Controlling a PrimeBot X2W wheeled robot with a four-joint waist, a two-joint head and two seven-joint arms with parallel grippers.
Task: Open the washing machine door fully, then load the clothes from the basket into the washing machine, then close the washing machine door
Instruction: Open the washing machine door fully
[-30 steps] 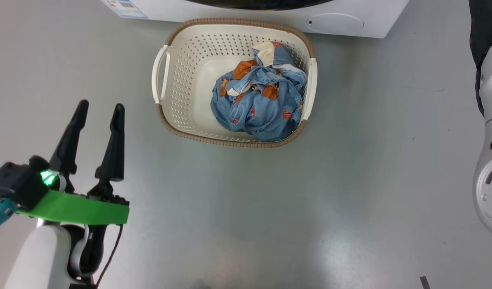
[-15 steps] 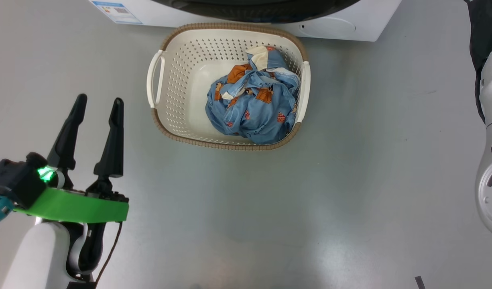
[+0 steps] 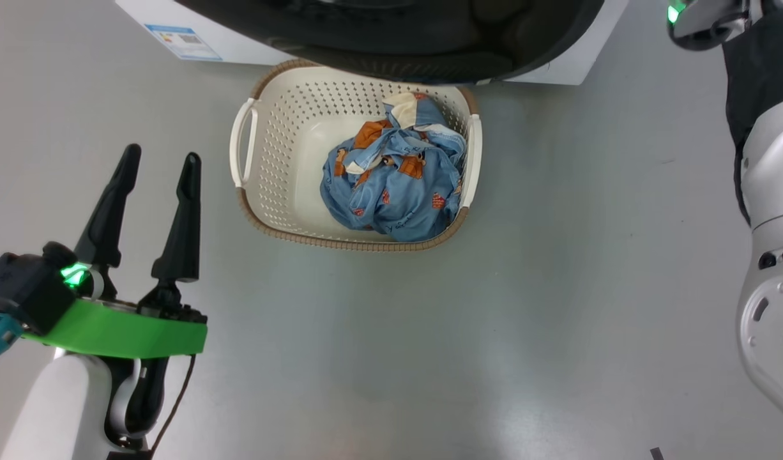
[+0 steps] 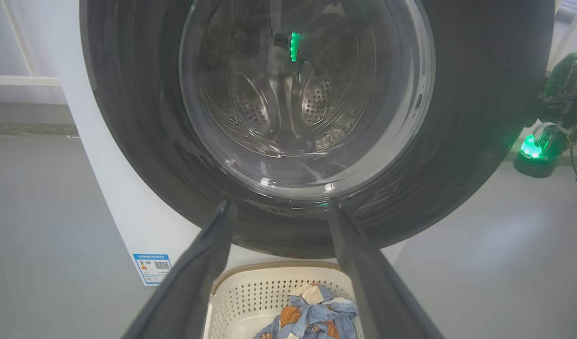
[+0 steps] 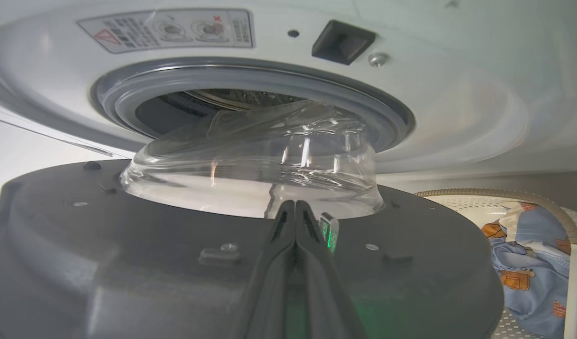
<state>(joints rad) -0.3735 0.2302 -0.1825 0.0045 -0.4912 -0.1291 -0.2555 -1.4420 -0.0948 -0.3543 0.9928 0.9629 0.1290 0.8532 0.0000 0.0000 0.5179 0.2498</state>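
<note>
The washing machine door (image 3: 430, 57) stands partly open from the white washing machine (image 3: 149, 19), its black rim hanging over the far edge of the basket (image 3: 283, 191). The blue clothes (image 3: 391, 185) lie bundled in the basket's right half. My right gripper (image 5: 293, 203) is shut, its fingertips lying on the door's dark inner face (image 5: 128, 245) just before the glass bowl (image 5: 251, 165). My left gripper (image 3: 161, 154) is open and holds nothing, down at the left, well apart from the basket. In the left wrist view it (image 4: 280, 207) points at the door's front (image 4: 481, 117).
The grey gasket (image 5: 382, 103) and the drum opening show behind the glass bowl. A blue label sticker (image 3: 181, 41) marks the machine's lower left corner. My right arm's pale casing (image 3: 768, 255) runs down the right edge. Bare grey floor (image 3: 430, 351) lies before the basket.
The door has swung further out and now overhangs the basket's far rim. My right wrist has come into the head view at top right. The head camera has shifted; the left gripper stayed open.
</note>
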